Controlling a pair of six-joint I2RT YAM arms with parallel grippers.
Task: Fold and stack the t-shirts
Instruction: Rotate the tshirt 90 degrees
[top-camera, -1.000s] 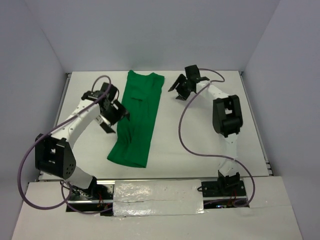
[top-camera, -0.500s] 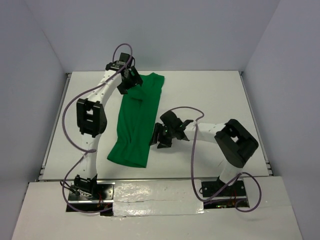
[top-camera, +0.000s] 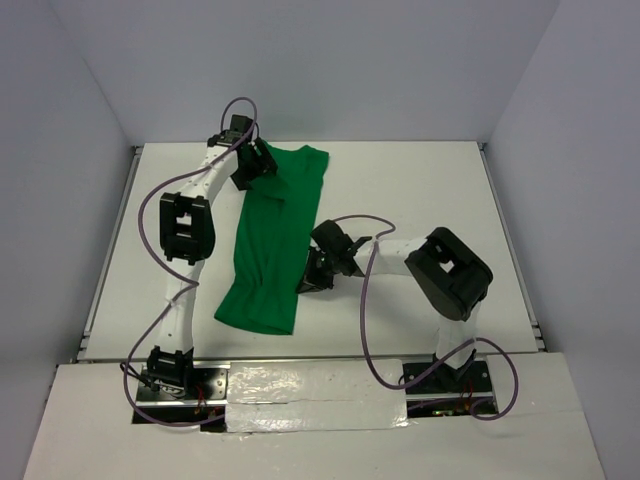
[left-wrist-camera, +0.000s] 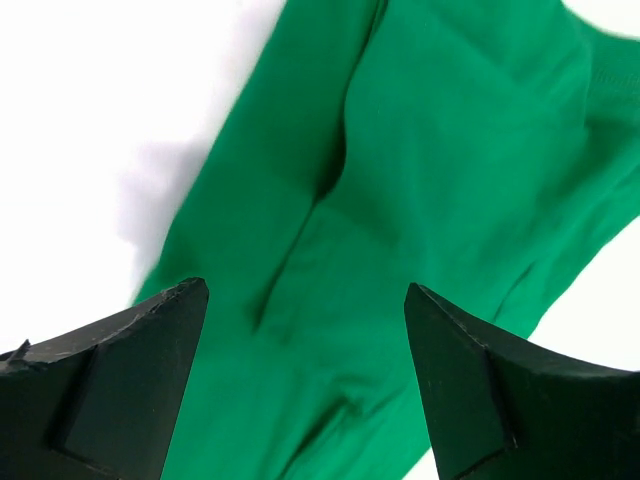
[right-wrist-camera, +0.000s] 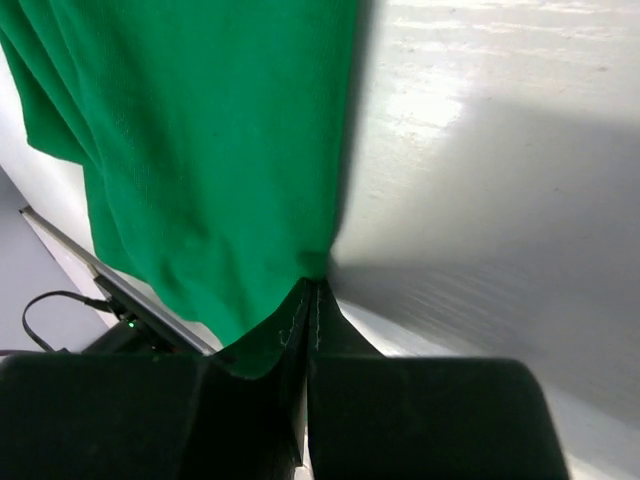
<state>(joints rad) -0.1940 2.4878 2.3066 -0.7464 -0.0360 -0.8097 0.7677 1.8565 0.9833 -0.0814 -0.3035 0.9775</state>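
The green t-shirt (top-camera: 272, 240) lies folded into a long strip on the white table, running from the far middle toward the near left. My left gripper (top-camera: 254, 165) hovers over its far left corner. In the left wrist view that gripper (left-wrist-camera: 305, 288) stands open, with wrinkled t-shirt cloth (left-wrist-camera: 430, 150) filling the gap below the fingers. My right gripper (top-camera: 308, 280) sits low at the strip's right edge. In the right wrist view its jaws (right-wrist-camera: 312, 288) are pressed together, with the t-shirt (right-wrist-camera: 200, 150) edge pinched at their tips.
The white table (top-camera: 420, 190) stretches bare to the right of the shirt. Grey walls enclose it on three sides. Purple cables loop off both arms. A silver taped strip (top-camera: 315, 395) runs along the near edge between the arm bases.
The left arm swung from the shirt's left side up to its far left corner. The right arm came from the far right to the shirt's right edge and shut there.
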